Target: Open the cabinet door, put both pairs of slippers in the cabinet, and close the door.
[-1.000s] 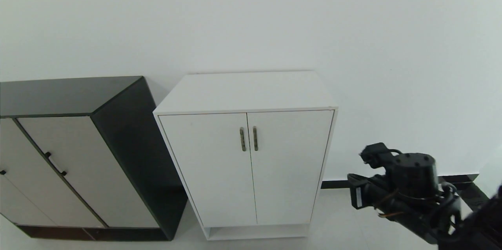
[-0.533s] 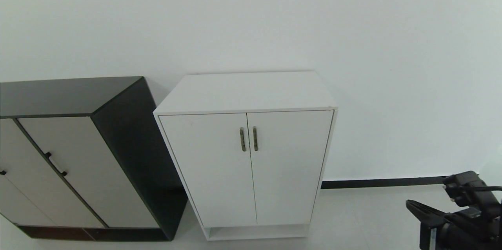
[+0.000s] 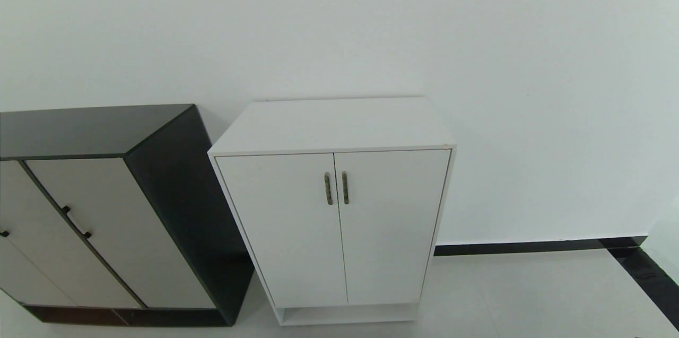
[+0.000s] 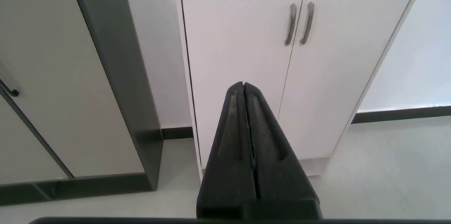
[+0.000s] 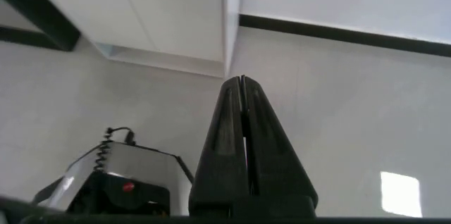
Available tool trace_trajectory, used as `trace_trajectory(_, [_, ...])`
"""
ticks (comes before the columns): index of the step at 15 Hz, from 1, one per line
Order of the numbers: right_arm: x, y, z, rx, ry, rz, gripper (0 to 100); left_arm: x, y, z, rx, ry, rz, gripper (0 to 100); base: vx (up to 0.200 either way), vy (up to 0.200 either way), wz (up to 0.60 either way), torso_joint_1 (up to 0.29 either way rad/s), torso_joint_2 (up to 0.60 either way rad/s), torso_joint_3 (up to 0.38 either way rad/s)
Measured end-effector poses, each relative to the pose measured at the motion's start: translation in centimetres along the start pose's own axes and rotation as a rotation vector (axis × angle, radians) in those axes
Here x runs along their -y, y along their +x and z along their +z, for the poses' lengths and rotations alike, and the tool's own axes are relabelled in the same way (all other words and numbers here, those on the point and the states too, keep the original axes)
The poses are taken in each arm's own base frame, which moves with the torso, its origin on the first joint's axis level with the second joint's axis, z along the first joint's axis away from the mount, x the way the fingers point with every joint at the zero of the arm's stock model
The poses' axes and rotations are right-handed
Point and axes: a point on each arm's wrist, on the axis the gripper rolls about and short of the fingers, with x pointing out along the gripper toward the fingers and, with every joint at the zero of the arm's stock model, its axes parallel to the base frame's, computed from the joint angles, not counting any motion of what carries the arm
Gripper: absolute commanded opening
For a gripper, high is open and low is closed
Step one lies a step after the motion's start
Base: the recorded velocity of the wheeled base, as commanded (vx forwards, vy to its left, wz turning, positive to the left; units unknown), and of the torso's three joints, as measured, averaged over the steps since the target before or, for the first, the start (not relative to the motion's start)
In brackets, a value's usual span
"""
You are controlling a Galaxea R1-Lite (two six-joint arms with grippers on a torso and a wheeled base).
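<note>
A white two-door cabinet [image 3: 334, 221] stands against the wall, both doors shut, with two vertical metal handles [image 3: 336, 188] side by side at the middle. In the left wrist view the same cabinet [image 4: 296, 62] faces my left gripper [image 4: 243, 86], which is shut with nothing in it and held low, some way in front of the doors. My right gripper [image 5: 243, 82] is shut and empty too, low over the floor off the cabinet's bottom right corner [image 5: 227, 62].
A black cabinet with beige doors [image 3: 101, 221] stands close on the white cabinet's left. Grey floor [image 3: 530, 295] lies open to the right, with a black skirting strip [image 3: 530, 247] along the wall. A dark and silver box with a coiled cable [image 5: 120, 182] sits on the floor near my right gripper.
My right arm, seen at the lower right of the head view a second ago, has moved off to the right, out of that view. The cabinet has not changed.
</note>
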Motion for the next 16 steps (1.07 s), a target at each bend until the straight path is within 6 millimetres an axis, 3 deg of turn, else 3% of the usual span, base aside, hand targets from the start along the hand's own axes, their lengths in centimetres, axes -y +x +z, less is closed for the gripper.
trace_trajectory(2, [0.5,-1.9,-1.6,0.035,0.012,0.076,0,0.0,0.0,0.0,0.0,0.0,0.0,0,0.0,0.0,0.0,0.0,0.0,0.0])
trace_trajectory(5, [0.6,-3.3,-3.1,0.083,0.017,0.193,0,0.0,0.0,0.0,0.0,0.0,0.001,0,0.0,0.0,0.0,0.0,0.0,0.0])
trace_trajectory(16, [0.7,-4.1,-4.0,0.161,-0.063,0.108,0,0.0,0.0,0.0,0.0,0.0,0.0,0,0.0,0.0,0.0,0.0,0.0,0.0])
